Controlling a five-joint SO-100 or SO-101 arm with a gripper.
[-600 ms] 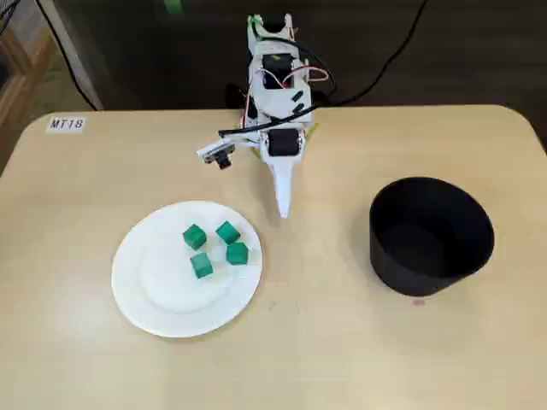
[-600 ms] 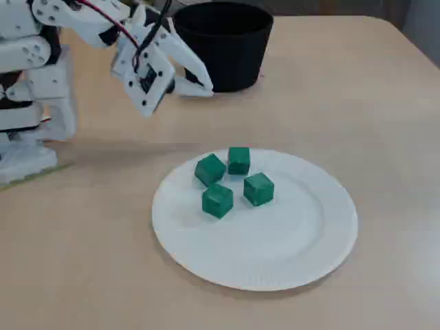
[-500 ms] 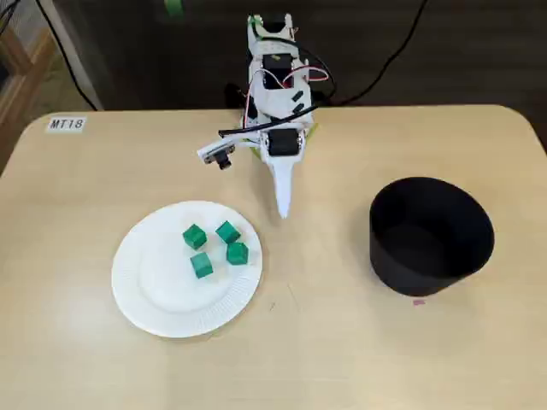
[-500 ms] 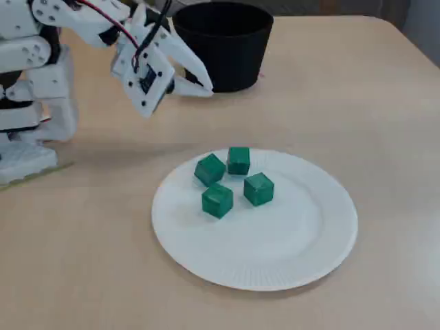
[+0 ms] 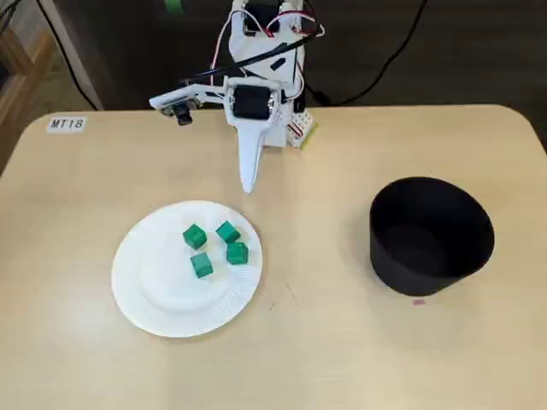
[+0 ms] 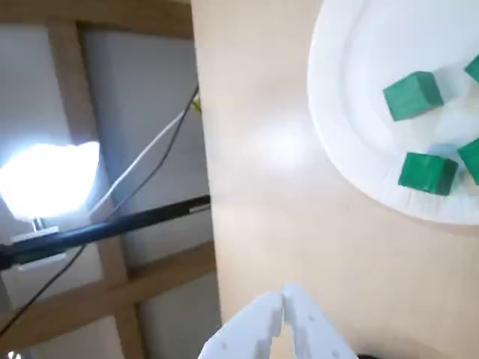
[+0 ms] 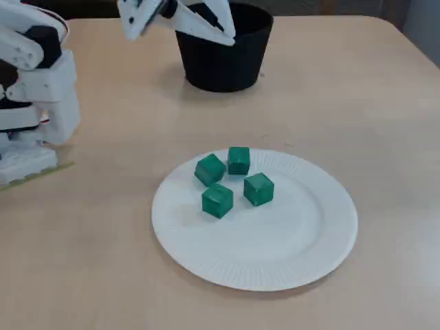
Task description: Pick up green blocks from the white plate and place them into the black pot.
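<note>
Reading "MT18", a small white label [image 5: 67, 124] sits at the far left corner of the light wooden table [image 5: 325, 342] in a fixed view. No other writing is legible.

The white jointed arm [image 5: 256, 51] stands at the table's far edge, folded forward with red and black wires looped over it. Its white two-finger gripper [image 5: 249, 184] points toward the near side, its tip above bare tabletop just beyond the far rim of the round white paper plate [image 5: 137, 299]. In the other fixed view the gripper [image 7: 230, 38] hangs high above the table, seen against the black round pot [image 7: 220, 65]. In the wrist view the fingers [image 6: 283, 293] are pressed together with nothing between them.

Four green cube-shaped blocks [image 5: 227, 231] lie clustered on the plate's far right part, near one another, none stacked. The pot [image 5: 427, 265] stands upright on the right, well apart from the plate; its inside is too dark to read.
</note>
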